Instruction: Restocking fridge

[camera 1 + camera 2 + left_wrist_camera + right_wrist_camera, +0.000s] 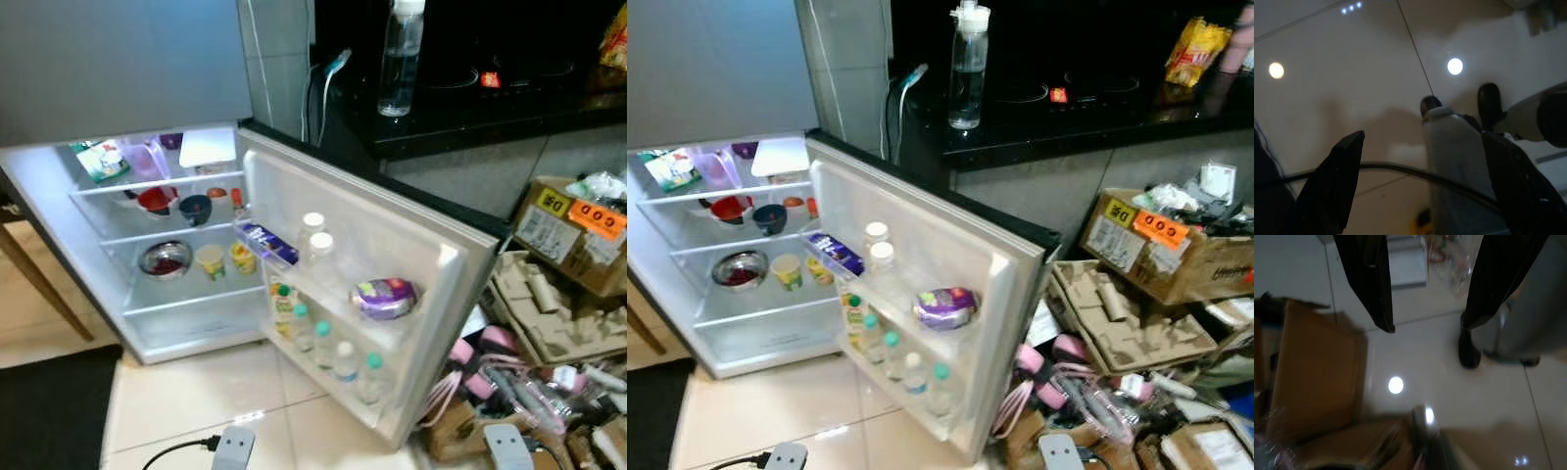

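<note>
left eye view, fridge (59, 211) door (392, 245) open, bottles (333, 352) in door rack, left claw (1420, 166) and right claw (1427, 330) both spread, empty, over floor (1425, 377)

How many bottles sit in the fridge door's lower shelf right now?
5 bottles in one row along the lower shelf of the fridge door: the yellow-labelled one nearest the hinge, four more toward the outer edge. Others may be hidden.

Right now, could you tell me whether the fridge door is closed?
No, the fridge door stands wide open, its racks holding bottles.
</note>
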Motion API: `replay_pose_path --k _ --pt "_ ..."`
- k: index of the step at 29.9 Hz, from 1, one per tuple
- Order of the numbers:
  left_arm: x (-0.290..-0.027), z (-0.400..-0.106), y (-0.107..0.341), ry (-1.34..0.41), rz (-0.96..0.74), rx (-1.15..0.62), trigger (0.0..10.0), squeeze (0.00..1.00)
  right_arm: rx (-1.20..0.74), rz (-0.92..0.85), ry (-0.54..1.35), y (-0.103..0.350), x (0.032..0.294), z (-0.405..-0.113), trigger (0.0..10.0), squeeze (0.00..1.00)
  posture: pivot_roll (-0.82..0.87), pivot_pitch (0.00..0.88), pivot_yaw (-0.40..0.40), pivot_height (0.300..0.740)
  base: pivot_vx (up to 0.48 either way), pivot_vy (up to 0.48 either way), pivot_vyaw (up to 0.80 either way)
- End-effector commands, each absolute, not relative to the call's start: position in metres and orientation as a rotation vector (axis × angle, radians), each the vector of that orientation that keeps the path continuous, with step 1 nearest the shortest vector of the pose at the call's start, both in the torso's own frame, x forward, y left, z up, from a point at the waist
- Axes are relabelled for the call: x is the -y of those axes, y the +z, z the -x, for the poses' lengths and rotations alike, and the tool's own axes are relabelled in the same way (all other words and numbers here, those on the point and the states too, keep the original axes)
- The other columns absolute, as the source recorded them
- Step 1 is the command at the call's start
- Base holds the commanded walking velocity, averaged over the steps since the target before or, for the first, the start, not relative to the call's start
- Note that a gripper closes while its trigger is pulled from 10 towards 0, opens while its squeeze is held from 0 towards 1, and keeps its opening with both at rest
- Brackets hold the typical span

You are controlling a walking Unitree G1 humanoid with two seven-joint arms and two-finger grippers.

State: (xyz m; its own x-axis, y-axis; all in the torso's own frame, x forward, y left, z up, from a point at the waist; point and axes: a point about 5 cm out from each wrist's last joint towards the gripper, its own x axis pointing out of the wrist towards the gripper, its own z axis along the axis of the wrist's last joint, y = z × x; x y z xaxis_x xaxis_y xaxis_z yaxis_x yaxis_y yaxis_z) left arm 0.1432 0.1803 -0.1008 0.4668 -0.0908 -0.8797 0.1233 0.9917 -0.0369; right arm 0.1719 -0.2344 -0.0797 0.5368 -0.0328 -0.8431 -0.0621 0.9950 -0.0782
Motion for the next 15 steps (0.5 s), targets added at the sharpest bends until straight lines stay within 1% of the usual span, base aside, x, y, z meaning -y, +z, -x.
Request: replay_pose_path --k 1,2,3,6,9,10,12,15 --pt "-0.184 -0.14 -0.102 -0.121 -0.04 -1.092 10.0 0.0 -0.963 0.081 0.005 -0.076 0.234 -0.18 10.0 0.0 -0.15 0.0 -0.006 0.74 0.0 0.0 0.0" --pt "-0.185 -0.14 -0.102 -0.12 -0.039 -1.092 10.0 0.0 -0.912 0.074 -0.007 -0.068 0.236 -0.193 10.0 0.0 -0.15 0.0 -0.006 0.74 0.0 0.0 0.0" --pt "-0.185 -0.14 -0.102 -0.12 -0.039 -1.092 10.0 0.0 -0.912 0.074 -0.007 -0.068 0.236 -0.193 10.0 0.0 -0.15 0.0 -0.006 0.74 0.0 0.0 0.0" --pt "-0.186 -0.14 -0.101 -0.119 -0.038 -1.091 10.0 0.0 -0.801 0.055 -0.029 -0.05 0.24 -0.22 10.0 0.0 -0.15 0.0 -0.006 0.74 0.0 0.0 0.0" --pt "-0.186 -0.14 -0.101 -0.117 -0.036 -1.091 10.0 0.0 -0.631 0.033 -0.065 -0.018 0.25 -0.258 10.0 0.0 -0.15 0.0 -0.005 0.74 0.0 0.0 0.0" --pt "-0.186 -0.14 -0.101 -0.117 -0.036 -1.091 10.0 0.0 -0.631 0.033 -0.065 -0.018 0.25 -0.258 10.0 0.0 -0.15 0.0 -0.005 0.74 0.0 0.0 0.0" --pt "-0.186 -0.14 -0.101 -0.117 -0.035 -1.092 10.0 0.0 -0.51 0.03 -0.09 0.009 0.258 -0.284 10.0 0.0 -0.15 0.0 -0.006 0.74 0.0 0.0 0.0" --pt "-0.187 -0.139 -0.102 -0.117 -0.034 -1.094 10.0 0.0 -0.373 0.027 -0.113 0.043 0.265 -0.311 10.0 0.0 -0.15 0.0 -0.006 0.74 0.0 0.0 0.0"
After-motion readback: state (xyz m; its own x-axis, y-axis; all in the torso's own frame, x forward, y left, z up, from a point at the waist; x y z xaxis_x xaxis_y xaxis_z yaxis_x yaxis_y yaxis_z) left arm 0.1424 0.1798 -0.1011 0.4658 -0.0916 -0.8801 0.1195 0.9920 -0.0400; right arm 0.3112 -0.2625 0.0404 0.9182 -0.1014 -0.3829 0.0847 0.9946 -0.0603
